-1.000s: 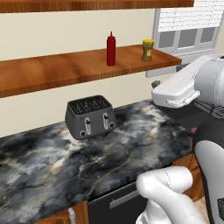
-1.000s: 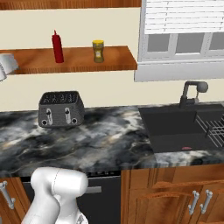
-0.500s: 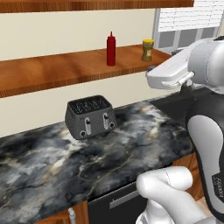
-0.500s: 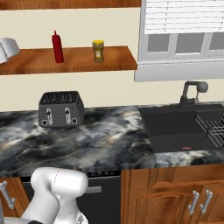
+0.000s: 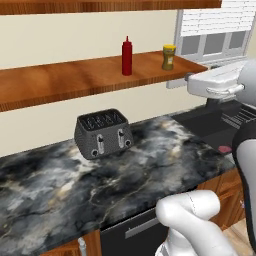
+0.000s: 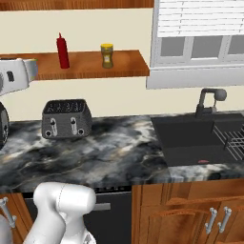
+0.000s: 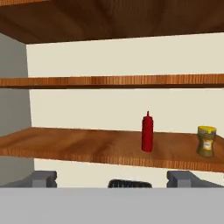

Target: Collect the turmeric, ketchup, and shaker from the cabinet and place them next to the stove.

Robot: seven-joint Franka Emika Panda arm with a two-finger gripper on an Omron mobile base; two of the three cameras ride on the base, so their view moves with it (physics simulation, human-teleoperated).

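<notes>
**A:** From the left base camera we see our arm raised level with the cabinet, its white forearm now reaching further right than half a second ago, when the hand sat closer to the shelf's end. The ketchup and turmeric stand upright on the lower board, near each other but apart, over the toaster on the marble counter.

**B:** And the right base camera?

**A:** There our arm enters from the left edge at shelf height, showing more of itself than a moment ago. Ketchup and turmeric have not budged; the sink and faucet lie well to the right. We cannot pick out the shaker or the stove in either base picture.

**B:** What does the hand camera give us?

**A:** It looks straight at the boards: ketchup right of centre, turmeric further right. Our gripper stands spread as wide as it goes, fingertips at the bottom edge, nothing between them.

**B:** So where does that leave the job?

**A:** We judge it barely begun. The swing has squared the hand to the shelf; closing in on the ketchup looks the natural next step.
</notes>
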